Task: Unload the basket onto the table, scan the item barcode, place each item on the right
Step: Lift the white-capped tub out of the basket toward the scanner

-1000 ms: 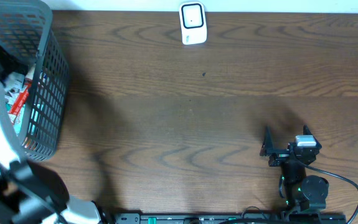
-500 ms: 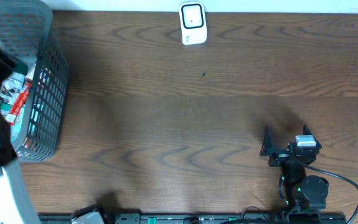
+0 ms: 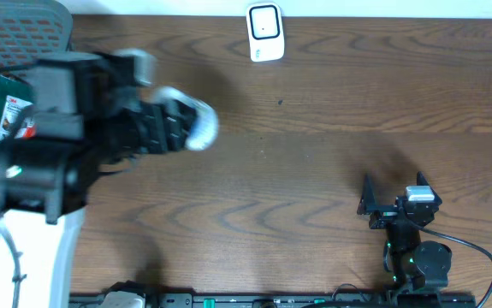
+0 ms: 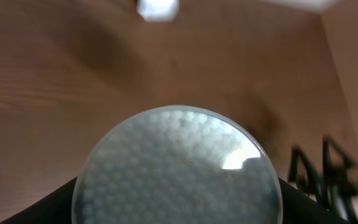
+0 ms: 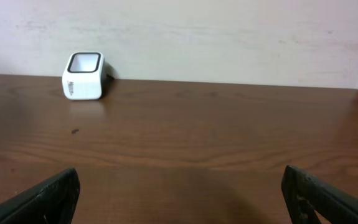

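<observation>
A: Step in hand?
B: Item's being carried to the scanner (image 3: 264, 32), top ctr. The tub (image 4: 177, 165) is gripped in the left tool (image 3: 186, 128), jaws fairly wide round it, upper left, above the counter (image 3: 314, 171). The right tool (image 5: 179, 199) is spread wide, empty.
A: Next?
B: Barcode isn't seen; it's to be turned twd scanner.

A dark brown wooden table (image 3: 314, 171) with wavy grain fills nearly all of the overhead view. Its surface is matte and evenly lit, with a few soft, blurred shadows. Along its far edge stands a plain pale wall (image 5: 228, 37) (off-white, faintly smudged), meeting the tabletop in a straight line. At the far right of the right wrist view, a brown surface adjoins the wall.
</observation>
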Motion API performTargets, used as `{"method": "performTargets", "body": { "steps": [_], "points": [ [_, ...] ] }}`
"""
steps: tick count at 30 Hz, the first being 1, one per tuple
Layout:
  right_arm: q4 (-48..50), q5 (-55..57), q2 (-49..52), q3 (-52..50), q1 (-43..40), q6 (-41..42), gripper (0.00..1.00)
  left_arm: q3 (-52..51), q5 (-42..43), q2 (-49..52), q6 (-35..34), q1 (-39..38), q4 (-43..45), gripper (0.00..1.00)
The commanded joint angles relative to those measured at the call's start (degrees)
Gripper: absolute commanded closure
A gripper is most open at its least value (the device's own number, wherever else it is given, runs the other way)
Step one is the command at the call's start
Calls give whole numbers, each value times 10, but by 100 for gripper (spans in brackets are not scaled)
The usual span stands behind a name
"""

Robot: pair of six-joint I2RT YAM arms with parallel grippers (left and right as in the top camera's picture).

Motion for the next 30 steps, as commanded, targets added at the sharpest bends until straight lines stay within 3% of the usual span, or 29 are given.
{"method": "performTargets", "body": {
  "steps": [1,8,15,22,27,30],
  "points": [
    [-2,6,-2,-1,-3,6,1,6,30,40,70,-54,-25,29],
    [-2,6,-2,-1,-3,6,1,6,35,132,118,-133,-59,28],
    [-2,6,-2,-1,-3,6,1,6,162,223,254,-174,-63,28],
    [-2,5,-2,-1,-3,6,1,6,271,261,451,-182,-90,28],
    [-2,6,-2,-1,-3,6,1,6,319,261,543,-182,-107,28],
    [-2,6,-2,-1,-3,6,1,6,316,261,546,-182,-106,28]
  ]
}}
